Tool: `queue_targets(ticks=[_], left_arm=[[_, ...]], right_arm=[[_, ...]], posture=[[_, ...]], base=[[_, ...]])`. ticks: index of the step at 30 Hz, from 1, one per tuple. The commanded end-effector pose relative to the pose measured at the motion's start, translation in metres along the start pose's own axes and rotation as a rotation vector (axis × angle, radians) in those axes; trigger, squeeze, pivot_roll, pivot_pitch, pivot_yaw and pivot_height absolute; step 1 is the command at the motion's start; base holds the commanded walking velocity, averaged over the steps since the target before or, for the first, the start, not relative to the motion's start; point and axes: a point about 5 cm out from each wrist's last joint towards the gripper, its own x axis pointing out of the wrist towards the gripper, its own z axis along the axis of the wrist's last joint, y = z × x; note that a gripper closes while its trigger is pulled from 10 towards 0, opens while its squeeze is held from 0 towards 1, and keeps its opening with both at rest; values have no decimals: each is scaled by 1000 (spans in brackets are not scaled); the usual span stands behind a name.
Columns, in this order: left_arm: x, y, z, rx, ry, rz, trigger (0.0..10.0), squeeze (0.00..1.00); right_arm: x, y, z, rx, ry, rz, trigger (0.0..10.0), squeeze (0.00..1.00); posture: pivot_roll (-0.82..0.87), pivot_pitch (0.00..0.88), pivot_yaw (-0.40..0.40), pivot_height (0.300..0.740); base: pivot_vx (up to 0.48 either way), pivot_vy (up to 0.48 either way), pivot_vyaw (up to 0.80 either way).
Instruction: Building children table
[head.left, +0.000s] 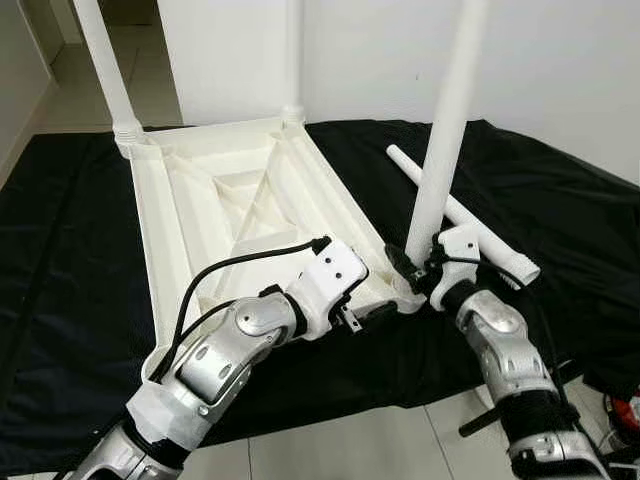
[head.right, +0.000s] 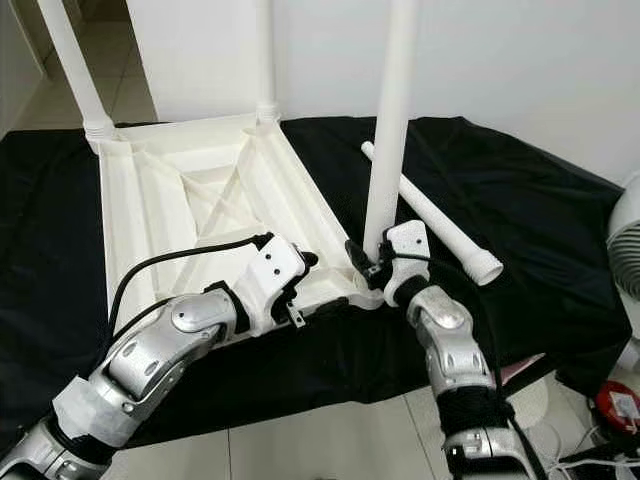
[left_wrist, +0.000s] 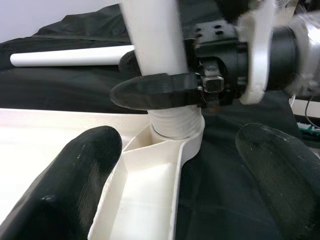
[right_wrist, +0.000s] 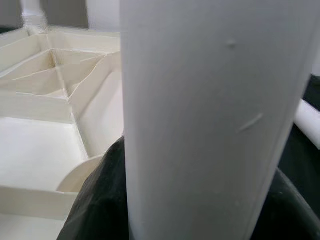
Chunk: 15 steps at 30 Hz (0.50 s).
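Note:
The white table top (head.left: 200, 200) lies upside down on a black cloth (head.left: 60, 300). Two white legs (head.left: 105, 70) (head.left: 293, 60) stand in its far corners. A third leg (head.left: 445, 130) stands upright at the near right corner, its threaded end (left_wrist: 172, 125) in the corner socket. My right gripper (head.left: 418, 265) is shut on this leg just above the thread, with one of its black fingers (left_wrist: 150, 92) across it. My left gripper (head.left: 372, 308) is open, and its fingers straddle the near rim beside that corner. A fourth leg (head.left: 480, 230) lies loose on the cloth to the right.
The cloth ends just in front of me, with tiled floor below. A white fan (head.right: 625, 240) and a red object (head.right: 618, 405) with cables sit low at the right. A white wall (head.left: 560, 60) stands close behind the table top.

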Motion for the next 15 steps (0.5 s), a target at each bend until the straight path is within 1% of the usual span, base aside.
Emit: queue_targets(ticks=[1, 3, 4, 6, 8, 9, 13, 15], left_arm=[[0, -6, 3, 23, -5, -80, 10000, 0], [0, -7, 3, 23, -6, -85, 10000, 0], [0, -7, 3, 23, -6, -85, 10000, 0], [1, -7, 3, 24, -6, -91, 10000, 0], [1, -8, 3, 24, -6, -94, 10000, 0], [0, -8, 3, 24, -6, -96, 10000, 0], [0, -9, 3, 24, -5, -100, 10000, 0], [0, -9, 3, 24, -4, -99, 10000, 0]], right_arm=[[-28, 12, -60, 84, 249, -21, 10000, 0], [-35, 15, -67, 141, 221, -60, 10000, 0], [-35, 15, -67, 141, 221, -60, 10000, 0], [-39, 16, -70, 186, 205, -85, 10000, 0], [-40, 17, -71, 202, 198, -95, 10000, 0], [-41, 17, -73, 226, 201, -100, 10000, 0], [-45, 19, -75, 230, 198, -109, 10000, 0], [-47, 20, -75, 233, 175, -116, 10000, 0]], posture=[[48, 74, -14, 740], [42, 75, -10, 740], [42, 75, -10, 740], [40, 76, -7, 740], [38, 78, -4, 740], [38, 78, -4, 740], [39, 79, -4, 740], [43, 82, -5, 740]], base=[[0, 0, 0], [0, 0, 0], [0, 0, 0], [0, 0, 0], [0, 0, 0], [0, 0, 0], [0, 0, 0], [0, 0, 0]])
